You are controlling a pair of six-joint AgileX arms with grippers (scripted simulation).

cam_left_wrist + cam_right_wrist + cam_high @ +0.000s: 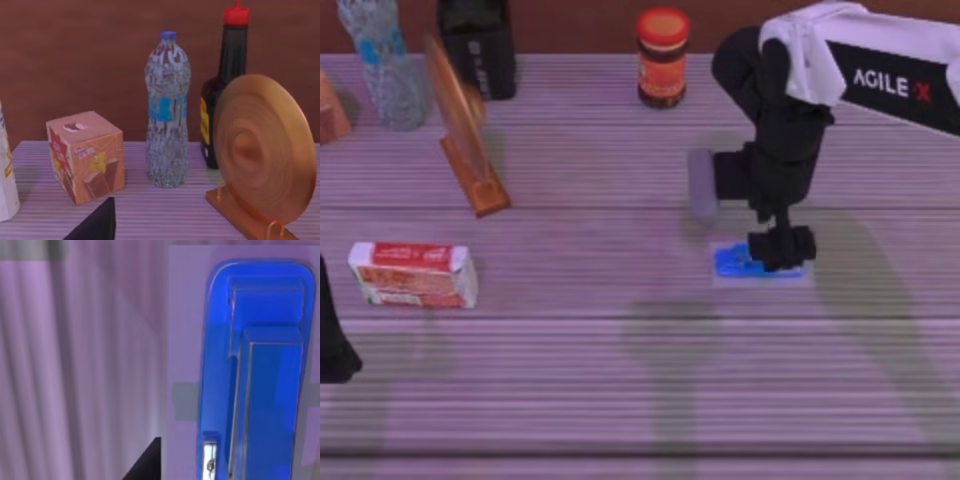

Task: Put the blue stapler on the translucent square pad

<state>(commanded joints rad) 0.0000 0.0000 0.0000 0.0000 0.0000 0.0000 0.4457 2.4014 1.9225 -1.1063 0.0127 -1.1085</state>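
Stapler (pixel 732 263) flat on pad (pixel 805 279); right end effector (pixel 779 250) above, finger state unclear.

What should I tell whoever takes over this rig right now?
Right gripper: low over the stapler, right of table centre; whether it grips cannot be seen.
Left arm: parked at the table's left edge.
Stapler lies on the pad, as the right wrist view also shows.
Done: stapler looks placed.
Left: confirm release, lift the right arm clear.
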